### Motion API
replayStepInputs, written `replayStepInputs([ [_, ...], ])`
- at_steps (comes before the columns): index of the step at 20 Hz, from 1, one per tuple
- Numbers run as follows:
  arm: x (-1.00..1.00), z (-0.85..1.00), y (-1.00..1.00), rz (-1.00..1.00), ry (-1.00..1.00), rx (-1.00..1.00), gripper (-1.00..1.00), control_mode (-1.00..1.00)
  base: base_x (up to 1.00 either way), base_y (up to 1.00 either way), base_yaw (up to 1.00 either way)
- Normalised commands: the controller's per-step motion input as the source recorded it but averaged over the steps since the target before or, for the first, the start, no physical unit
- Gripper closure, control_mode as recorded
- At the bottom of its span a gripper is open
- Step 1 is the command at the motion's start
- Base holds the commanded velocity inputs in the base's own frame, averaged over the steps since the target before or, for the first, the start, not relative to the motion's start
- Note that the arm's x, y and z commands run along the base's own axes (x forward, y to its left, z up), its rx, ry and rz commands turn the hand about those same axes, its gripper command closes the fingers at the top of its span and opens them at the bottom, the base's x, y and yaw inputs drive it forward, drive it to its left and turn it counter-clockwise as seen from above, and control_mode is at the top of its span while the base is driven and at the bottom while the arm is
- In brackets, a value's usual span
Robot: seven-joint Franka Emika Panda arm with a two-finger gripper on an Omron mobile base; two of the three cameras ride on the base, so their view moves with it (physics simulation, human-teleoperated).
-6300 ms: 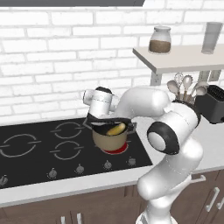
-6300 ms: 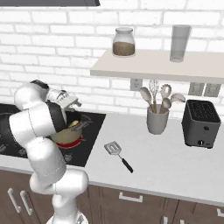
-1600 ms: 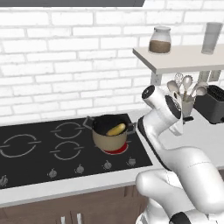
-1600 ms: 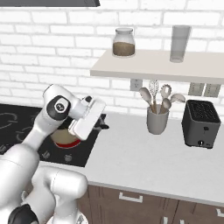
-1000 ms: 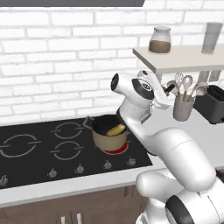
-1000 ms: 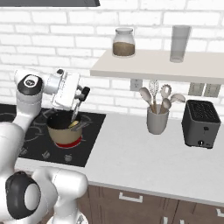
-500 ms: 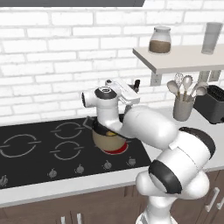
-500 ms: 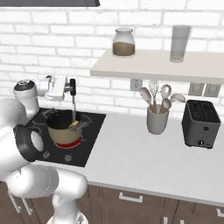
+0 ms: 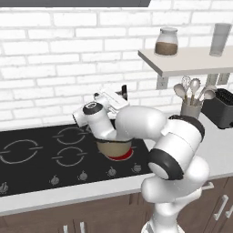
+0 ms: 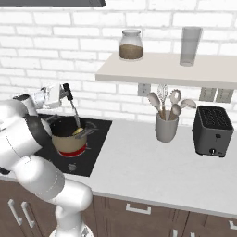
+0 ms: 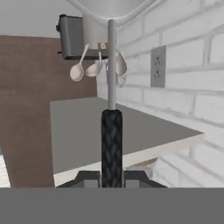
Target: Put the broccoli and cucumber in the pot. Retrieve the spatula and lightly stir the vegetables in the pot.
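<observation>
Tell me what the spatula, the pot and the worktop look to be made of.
Spatula: pale grey shaft, probably metal, with a black textured handle, likely rubber or plastic, clamped in the gripper. Pot: matte tan body with a dark inside and grey handles, perhaps enamelled or ceramic; hard to say. Worktop: flat, plain light grey, possibly stone or laminate.

Pot (image 10: 67, 137) showing tan, sitting over a glowing red burner (image 10: 74, 152); beside it, table (image 10: 152, 162) showing light grey; toaster (image 10: 212, 125) showing dark grey.
</observation>
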Motion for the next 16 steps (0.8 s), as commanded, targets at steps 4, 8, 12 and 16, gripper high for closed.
replayStepInputs([
  [4,0.16,-0.49,0.14,0.15,0.05,-0.1,1.0,-1.0,0.0,0.0,0.0],
  [8,0.15,-0.53,0.0,0.15,0.05,-0.07,1.0,-1.0,0.0,0.0,0.0],
  [12,0.04,-0.29,0.13,0.15,0.0,-0.06,1.0,-1.0,0.0,0.0,0.0],
  [16,0.0,-0.04,0.48,0.17,0.0,-0.06,1.0,-1.0,0.0,0.0,0.0],
])
